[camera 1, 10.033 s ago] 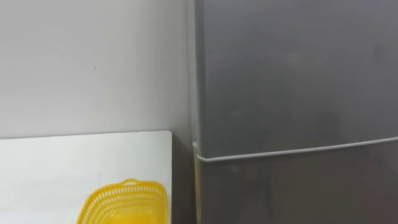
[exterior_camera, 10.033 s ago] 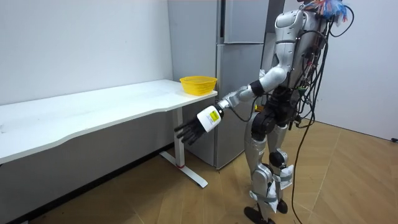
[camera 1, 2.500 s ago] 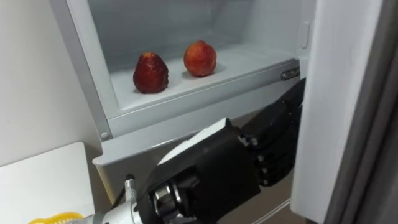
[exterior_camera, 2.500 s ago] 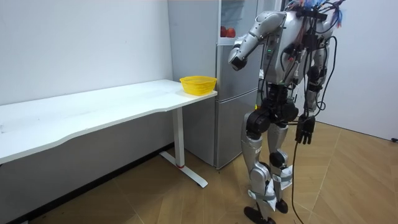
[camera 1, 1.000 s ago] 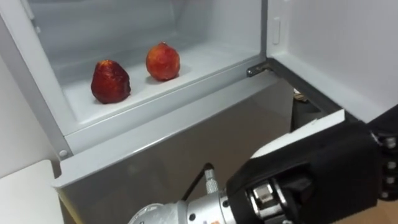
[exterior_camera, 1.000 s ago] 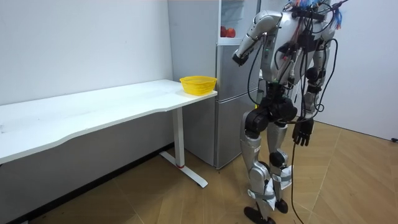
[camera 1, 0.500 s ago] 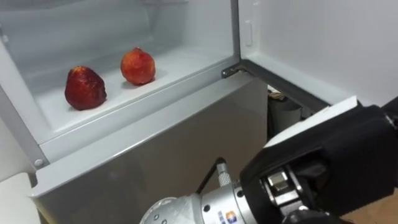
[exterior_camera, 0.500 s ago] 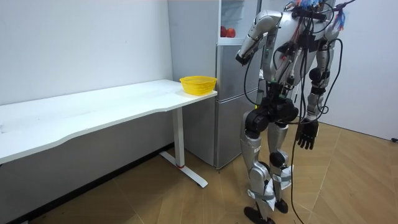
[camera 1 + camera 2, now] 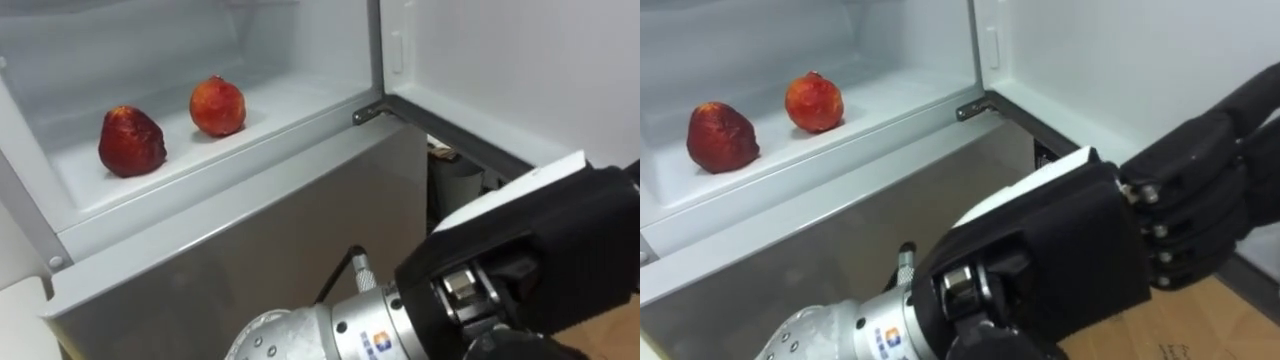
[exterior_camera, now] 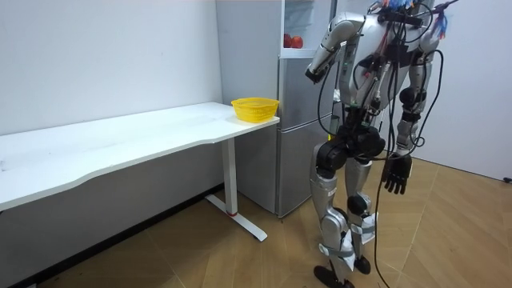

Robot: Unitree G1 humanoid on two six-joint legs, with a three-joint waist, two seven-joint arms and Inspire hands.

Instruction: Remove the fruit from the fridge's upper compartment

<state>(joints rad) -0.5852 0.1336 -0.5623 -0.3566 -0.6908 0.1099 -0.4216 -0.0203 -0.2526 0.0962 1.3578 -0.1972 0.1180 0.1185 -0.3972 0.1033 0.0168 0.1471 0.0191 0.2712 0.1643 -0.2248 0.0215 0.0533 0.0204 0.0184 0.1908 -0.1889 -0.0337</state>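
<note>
The upper fridge compartment (image 9: 300, 95) stands open. Two red fruits lie on its white shelf: a dark red one (image 9: 131, 141) at the left and a rounder orange-red one (image 9: 217, 106) a little behind and to its right, both seen as red dots in the room view (image 10: 292, 40). My left hand (image 9: 1060, 250) is raised in front of the lower door, below and right of the shelf, its back toward the fridge and its fingers (image 9: 1205, 190) stretched toward the open door's inner side (image 9: 520, 70). It holds nothing. My right hand (image 10: 396, 174) hangs open beside my hip.
The grey lower fridge door (image 9: 240, 260) is closed beneath the shelf. A yellow basket (image 10: 255, 108) sits on the end of the long white table (image 10: 120, 144) left of the fridge. I stand upright on the wooden floor, facing the fridge.
The fridge, closed ten seconds ago, is open now. In the last second my left hand has slid slightly rightward; the picture has shifted, so the fruits sit further left.
</note>
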